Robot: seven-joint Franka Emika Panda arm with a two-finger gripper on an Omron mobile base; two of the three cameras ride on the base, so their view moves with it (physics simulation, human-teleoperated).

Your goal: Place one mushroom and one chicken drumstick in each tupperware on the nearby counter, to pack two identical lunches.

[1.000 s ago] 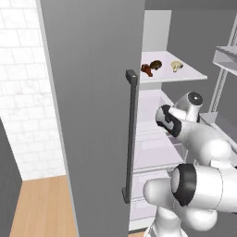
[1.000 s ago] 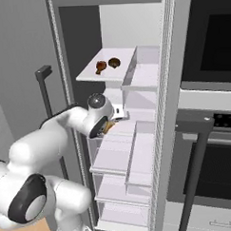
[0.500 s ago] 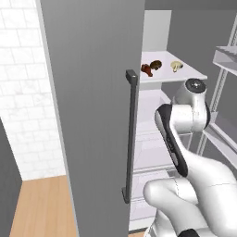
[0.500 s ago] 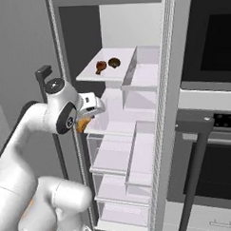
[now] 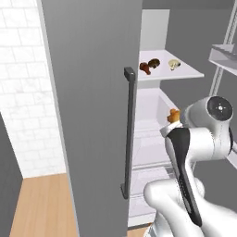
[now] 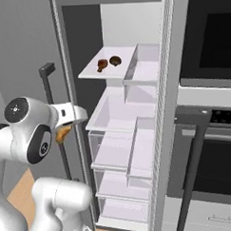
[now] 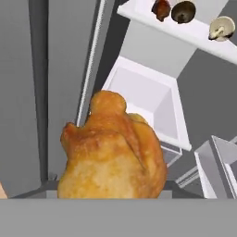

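Arm swung back out of the fridge (image 6: 136, 111).
Jaws gripping a drumstick (image 7: 113, 150); tupperware delivery comes next.

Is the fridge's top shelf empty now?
No, a drumstick, a dark mushroom and a pale mushroom lie on the top shelf.

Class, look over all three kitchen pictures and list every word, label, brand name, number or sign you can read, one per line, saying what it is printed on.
None: no readable text appears anywhere.
The fridge door, its shelves, the oven front and the robot arm are all plain.
The chicken drumstick carries no label.
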